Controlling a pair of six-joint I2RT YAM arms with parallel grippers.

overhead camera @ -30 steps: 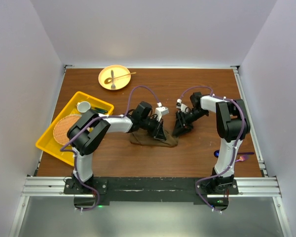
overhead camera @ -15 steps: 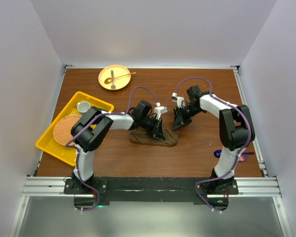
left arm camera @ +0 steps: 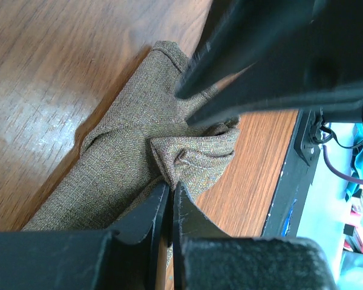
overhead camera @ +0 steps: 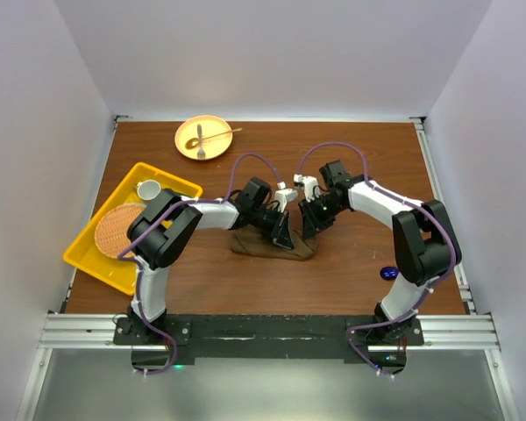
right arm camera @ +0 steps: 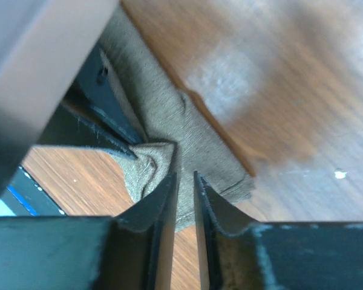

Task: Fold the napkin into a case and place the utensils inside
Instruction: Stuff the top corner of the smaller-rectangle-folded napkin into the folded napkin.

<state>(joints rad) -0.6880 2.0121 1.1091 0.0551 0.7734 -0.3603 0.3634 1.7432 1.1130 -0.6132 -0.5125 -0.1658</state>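
The napkin point(overhead camera: 267, 245) lies as a narrow olive-brown folded strip in the middle of the table. My left gripper point(overhead camera: 283, 235) is shut on a bunched fold near its right end point(left arm camera: 193, 158), the tips pinching cloth. My right gripper point(overhead camera: 310, 226) comes down tip to tip beside it, over the same end of the napkin point(right arm camera: 169, 115). Its jaws stand a narrow gap apart, with cloth showing through the gap. Two pale utensils point(overhead camera: 212, 136) rest on the yellow plate point(overhead camera: 189, 147) at the back. A blue-purple spoon point(overhead camera: 390, 274) lies by the right arm's base.
A yellow tray point(overhead camera: 105, 259) at the left edge holds a round woven mat point(overhead camera: 114, 230) and a white cup point(overhead camera: 147, 189). The left gripper's dark fingers point(right arm camera: 103, 130) crowd the right wrist view. The table's black front edge point(left arm camera: 302, 139) runs in front of the napkin.
My right arm has turned its gripper over the napkin's right end, beside the left gripper. The left gripper has kept its hold and barely moved.
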